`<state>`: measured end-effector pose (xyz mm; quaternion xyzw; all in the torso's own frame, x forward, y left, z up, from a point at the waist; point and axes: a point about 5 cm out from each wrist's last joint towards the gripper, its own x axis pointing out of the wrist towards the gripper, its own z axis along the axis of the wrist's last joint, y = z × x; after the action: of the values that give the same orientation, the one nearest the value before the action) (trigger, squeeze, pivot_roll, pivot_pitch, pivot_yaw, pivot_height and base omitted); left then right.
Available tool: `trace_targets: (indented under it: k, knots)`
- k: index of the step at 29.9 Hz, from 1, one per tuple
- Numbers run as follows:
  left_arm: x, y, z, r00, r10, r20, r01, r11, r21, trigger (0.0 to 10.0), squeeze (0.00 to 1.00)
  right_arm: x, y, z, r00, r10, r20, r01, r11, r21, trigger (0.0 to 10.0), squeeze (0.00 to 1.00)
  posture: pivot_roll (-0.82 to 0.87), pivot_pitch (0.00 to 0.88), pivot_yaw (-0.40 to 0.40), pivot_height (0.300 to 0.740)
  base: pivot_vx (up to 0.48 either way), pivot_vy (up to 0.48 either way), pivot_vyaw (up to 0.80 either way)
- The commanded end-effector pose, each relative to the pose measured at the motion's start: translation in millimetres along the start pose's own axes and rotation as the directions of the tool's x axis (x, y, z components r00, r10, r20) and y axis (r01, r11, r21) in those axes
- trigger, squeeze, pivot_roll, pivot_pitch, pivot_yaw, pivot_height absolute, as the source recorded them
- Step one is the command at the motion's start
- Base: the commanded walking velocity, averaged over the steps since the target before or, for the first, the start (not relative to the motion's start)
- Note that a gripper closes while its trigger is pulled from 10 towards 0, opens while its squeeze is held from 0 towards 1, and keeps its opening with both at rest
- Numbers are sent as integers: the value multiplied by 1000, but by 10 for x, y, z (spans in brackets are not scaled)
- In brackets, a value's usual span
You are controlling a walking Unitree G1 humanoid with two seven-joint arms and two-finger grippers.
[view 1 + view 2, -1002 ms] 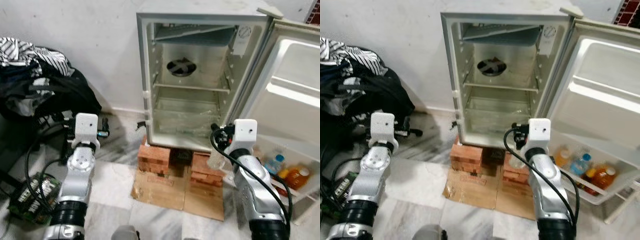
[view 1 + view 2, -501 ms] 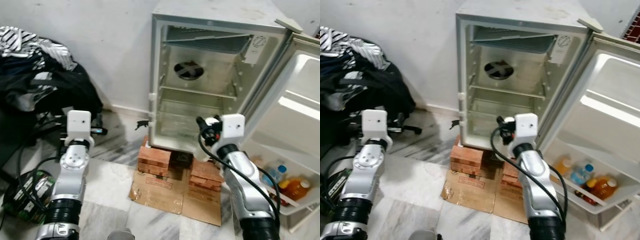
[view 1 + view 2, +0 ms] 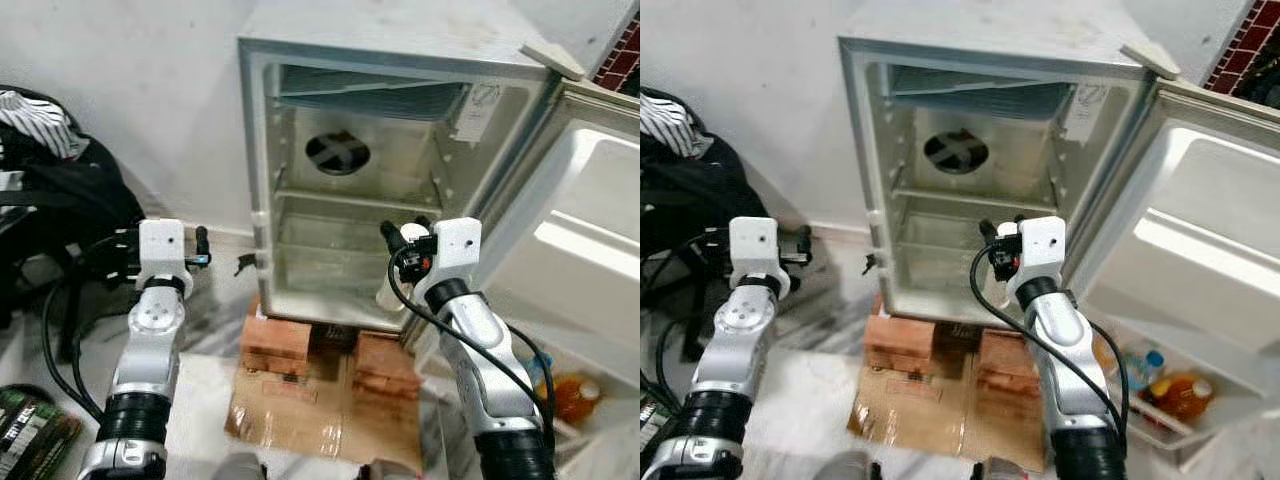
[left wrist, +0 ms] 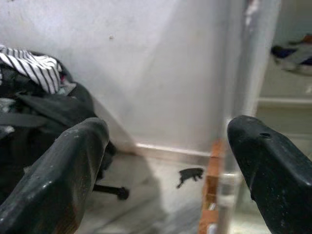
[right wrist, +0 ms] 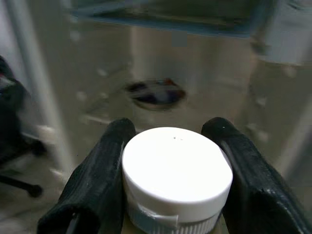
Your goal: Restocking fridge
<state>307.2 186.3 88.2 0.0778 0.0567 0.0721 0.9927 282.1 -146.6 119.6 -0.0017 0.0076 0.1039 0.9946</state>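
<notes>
A small white fridge (image 3: pixel 262 130) stands open on bricks, its wire shelf (image 3: pixel 345 200) and lower compartment bare. My right gripper (image 3: pixel 404 233) is shut on a pale bottle with a white cap (image 5: pixel 176 165). It holds the bottle by the neck just in front of the fridge's lower opening, the body (image 3: pixel 390 296) hanging below the fingers (image 5: pixel 100 183). My left gripper (image 4: pixel 168 131) is open and holds nothing. It is raised left of the fridge, near the wall. The open door (image 3: pixel 590 250) on the right has an orange bottle (image 3: pixel 1180 395) and a blue-capped one (image 3: pixel 1150 362) in its bottom shelf.
Red bricks (image 3: pixel 275 350) and a flattened cardboard sheet (image 3: pixel 290 415) lie under and before the fridge. A dark pile of bags and striped cloth (image 3: pixel 50 200) fills the left side, with a green board (image 3: pixel 30 430) on the marble floor.
The camera has moved in and swung, so the fridge looks larger. My right gripper has carried the bottle up to the lower opening. The left gripper stays raised and open.
</notes>
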Motion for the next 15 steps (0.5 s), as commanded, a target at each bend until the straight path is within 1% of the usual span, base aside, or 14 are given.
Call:
trace_targets:
  k: [1,11,15]
  knots:
    - [-4,-10,43,1000,-8,20,8,1000,5,10000,0,11,-17,105,999,-5,50,6,1000,-5,10000,0,67,0,-26,740,0,0,0]
    - [0,-50,71,999,-24,33,24,1000,4,10000,0,-5,-2,96,999,10,49,-9,1000,-16,10000,0,68,0,-28,740,0,0,0]
    - [-3,-60,70,999,-28,36,28,1000,5,10000,0,-12,-29,84,999,10,45,-9,1000,-16,10000,0,67,0,-28,740,0,-299,0]
